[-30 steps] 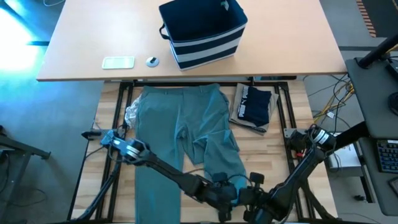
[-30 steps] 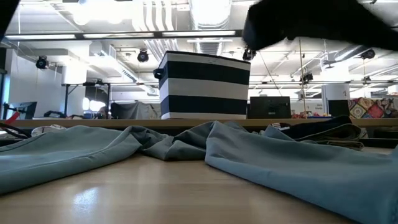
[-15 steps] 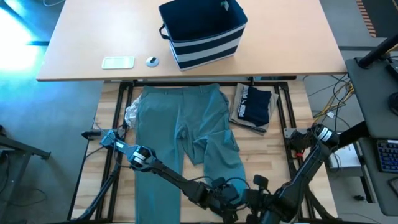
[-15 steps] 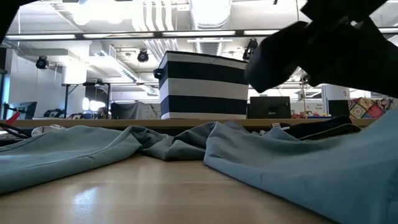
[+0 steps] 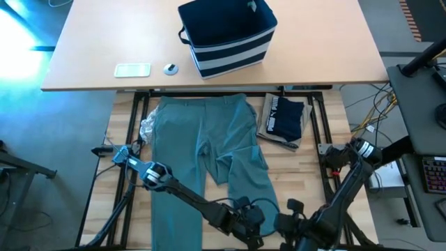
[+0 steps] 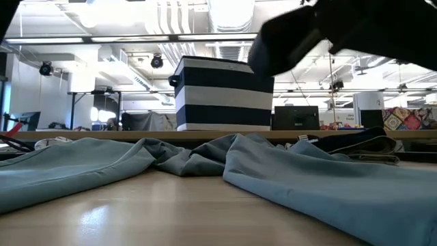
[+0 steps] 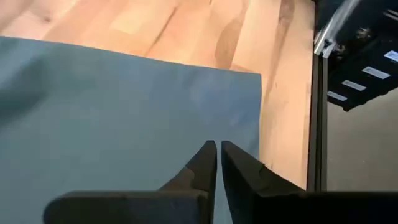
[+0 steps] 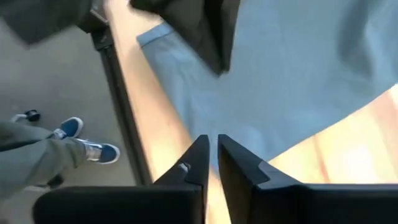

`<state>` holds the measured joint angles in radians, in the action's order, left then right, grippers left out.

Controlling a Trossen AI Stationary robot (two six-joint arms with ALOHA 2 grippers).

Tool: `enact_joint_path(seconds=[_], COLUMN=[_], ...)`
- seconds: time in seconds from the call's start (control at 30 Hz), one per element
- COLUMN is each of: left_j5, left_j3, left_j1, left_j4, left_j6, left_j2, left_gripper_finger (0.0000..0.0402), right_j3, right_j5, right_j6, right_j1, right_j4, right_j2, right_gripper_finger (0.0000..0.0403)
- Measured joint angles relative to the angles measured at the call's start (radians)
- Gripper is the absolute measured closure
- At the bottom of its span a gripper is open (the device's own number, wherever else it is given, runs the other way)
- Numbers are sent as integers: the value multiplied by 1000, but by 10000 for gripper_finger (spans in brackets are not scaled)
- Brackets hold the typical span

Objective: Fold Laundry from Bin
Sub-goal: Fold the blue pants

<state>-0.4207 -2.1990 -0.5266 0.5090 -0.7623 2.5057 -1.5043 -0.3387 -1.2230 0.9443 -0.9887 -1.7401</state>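
The teal-green trousers point(image 5: 209, 146) lie spread on the wooden table, waist toward the far edge and legs toward the near edge. My left gripper point(image 7: 217, 146) is at the near edge, shut above the right leg close to its hem corner point(image 7: 258, 74). My right gripper point(image 8: 211, 140) hangs just beside it, above the same hem, fingers nearly together with nothing between them. The navy striped bin point(image 5: 226, 35) stands on the farther table. My left gripper hovers above the trouser leg a little in from its hem point(image 7: 214, 134) with its shut fingertips, which slant down from the near edge. The cloth lies flat on the table below them.
A folded navy garment with white print point(image 5: 286, 118) lies right of the trousers, on a tan one. A grey-white patterned piece point(image 5: 146, 127) shows at their left. A flat white object point(image 5: 132, 70) lies on the far table. A person's shoes point(image 8: 74, 137) stand beyond the near edge.
My right gripper has risen a little above the hem. In the low view the trouser leg on the right stood bulged up half a second ago and now lies lower and flatter. My left arm has edged down toward the table.
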Motion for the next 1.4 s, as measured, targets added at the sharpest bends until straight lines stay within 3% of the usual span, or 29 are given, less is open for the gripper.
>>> enact_joint_path(seconds=[0.2,0.43,0.63,0.83,1.13,1.4], left_j5=[30,43,39,45,45,44], left_j3=[0,5,6,7,8,9], left_j1=[-11,-49,-73,-85,-62,-43], left_j4=[1,-3,2,3,-14,-102], left_j6=[90,136,127,118,168,282], left_j2=[-6,-2,-2,3,3,3], left_gripper_finger=[389,349,290,247,239,235], right_j3=[4,4,-15,-21,-21,-21], right_j5=[-70,-72,-35,-23,-18,-9], right_j6=[-111,69,262,248,228,141], right_j1=[93,107,67,56,42,13], right_j4=[7,10,10,-1,-40,-83], right_j2=[-37,-169,-270,-294,-280,-247], right_gripper_finger=[305,237,228,264,383,394])
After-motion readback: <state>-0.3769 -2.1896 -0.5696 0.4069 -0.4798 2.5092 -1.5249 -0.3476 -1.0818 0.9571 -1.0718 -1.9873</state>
